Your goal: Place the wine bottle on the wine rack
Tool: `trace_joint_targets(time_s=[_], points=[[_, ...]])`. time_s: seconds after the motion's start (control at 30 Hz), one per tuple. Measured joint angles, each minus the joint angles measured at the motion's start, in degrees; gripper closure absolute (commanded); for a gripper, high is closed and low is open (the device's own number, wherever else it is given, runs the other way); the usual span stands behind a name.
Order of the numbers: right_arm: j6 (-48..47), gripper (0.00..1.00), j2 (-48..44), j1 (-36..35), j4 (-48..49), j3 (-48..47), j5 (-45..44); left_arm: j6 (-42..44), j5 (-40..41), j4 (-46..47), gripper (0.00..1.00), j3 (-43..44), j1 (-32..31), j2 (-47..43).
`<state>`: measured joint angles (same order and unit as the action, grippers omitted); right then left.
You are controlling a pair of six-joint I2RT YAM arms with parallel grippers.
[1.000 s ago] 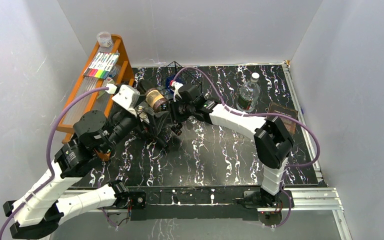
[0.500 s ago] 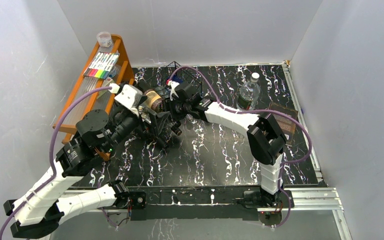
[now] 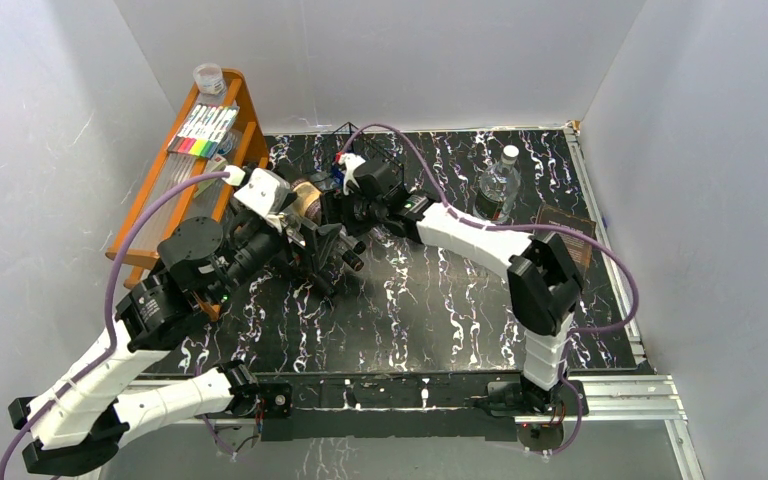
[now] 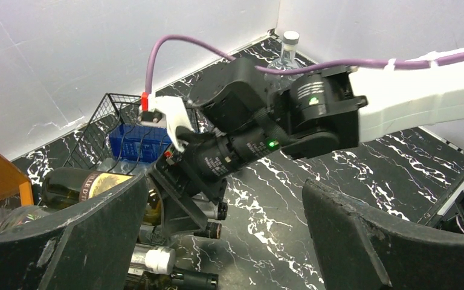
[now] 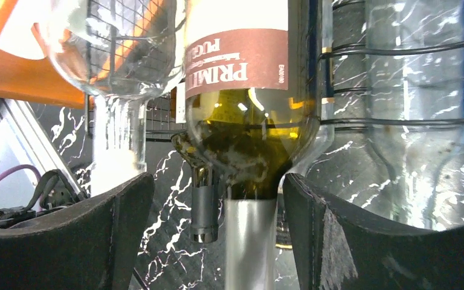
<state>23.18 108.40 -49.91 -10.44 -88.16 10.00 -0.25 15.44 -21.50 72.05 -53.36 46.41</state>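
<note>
Fingers (image 5: 96, 241) of the right gripper (image 5: 217, 181) were shown parted astride the wine bottle (image 5: 241, 121) neck only from its wrist camera, the left gripper (image 4: 226, 184) being seen wide open from its own.

Left arm (image 3: 110, 350) and right arm (image 3: 470, 235) both extended toward the wine rack, nearly meeting; left jaws, right jaws wide apart.

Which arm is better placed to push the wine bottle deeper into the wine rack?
Probably the right gripper: its open jaws flank the neck of the wine bottle. The left gripper is open around nothing.
</note>
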Motion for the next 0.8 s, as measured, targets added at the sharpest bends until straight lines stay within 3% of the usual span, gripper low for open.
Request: trace_joint_targets(time_s=[0.23, 0.53, 0.67, 0.8], points=[[-0.9, 0.1, -10.1, 0.0, 0.1, 3.7, -6.6, 0.0, 0.0, 0.0, 0.02, 0.5, 0.0, 0.4], [-2.4, 0.11, -26.0, 1.2, -0.8, 12.7, -26.5, -0.2, 0.0, -0.1, 0.02, 0.7, 0.0, 0.3], [-4.1, 0.09, -31.7, 4.8, -3.2, 14.1, -35.1, 0.1, -0.4, 0.5, 0.02, -0.6, 0.0, 0.1], [-5.4, 0.08, -36.3, 13.5, -5.6, 14.5, -40.6, 0.3, -1.3, 0.6, 0.02, -2.7, 0.0, 0.9]])
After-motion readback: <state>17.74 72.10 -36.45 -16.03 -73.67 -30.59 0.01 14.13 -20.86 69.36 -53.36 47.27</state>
